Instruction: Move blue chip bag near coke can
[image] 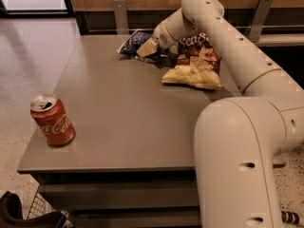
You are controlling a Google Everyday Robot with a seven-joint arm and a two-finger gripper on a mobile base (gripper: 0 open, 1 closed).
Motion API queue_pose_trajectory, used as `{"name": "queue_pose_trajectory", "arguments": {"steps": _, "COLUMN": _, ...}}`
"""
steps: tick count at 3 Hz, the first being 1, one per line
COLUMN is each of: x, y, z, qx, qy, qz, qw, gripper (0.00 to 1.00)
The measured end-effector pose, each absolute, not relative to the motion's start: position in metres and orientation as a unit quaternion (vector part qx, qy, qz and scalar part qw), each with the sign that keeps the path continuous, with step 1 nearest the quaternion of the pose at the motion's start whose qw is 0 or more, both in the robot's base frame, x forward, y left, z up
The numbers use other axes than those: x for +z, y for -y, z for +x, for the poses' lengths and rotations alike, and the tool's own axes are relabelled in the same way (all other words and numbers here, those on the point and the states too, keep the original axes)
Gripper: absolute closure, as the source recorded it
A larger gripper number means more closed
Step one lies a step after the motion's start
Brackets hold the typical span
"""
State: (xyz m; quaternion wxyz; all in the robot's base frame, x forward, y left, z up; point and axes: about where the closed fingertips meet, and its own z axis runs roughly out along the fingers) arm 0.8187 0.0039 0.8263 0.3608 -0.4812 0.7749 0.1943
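The blue chip bag (134,44) lies crumpled at the far middle of the grey table (118,108). My gripper (151,50) reaches down onto the bag's right end, touching it, with a tan finger (147,47) showing over the foil. The red coke can (52,119) stands upright near the table's front left corner, far from the bag and the gripper.
A larger tan-and-brown Sea Salt chip bag (195,63) lies just right of the gripper, partly under my arm (228,46). My arm's big white link (237,165) fills the front right. A wooden wall with metal posts runs behind the table. A wire basket (38,213) sits low left.
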Motion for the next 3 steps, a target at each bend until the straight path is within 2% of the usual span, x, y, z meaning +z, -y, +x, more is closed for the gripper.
{"name": "queue_pose_trajectory", "arguments": {"steps": 3, "x": 0.8287, "y": -0.0039, "z": 0.8186, "qx": 0.194, "qy": -0.775, "qz": -0.481, "qw": 0.361, "gripper": 1.0}}
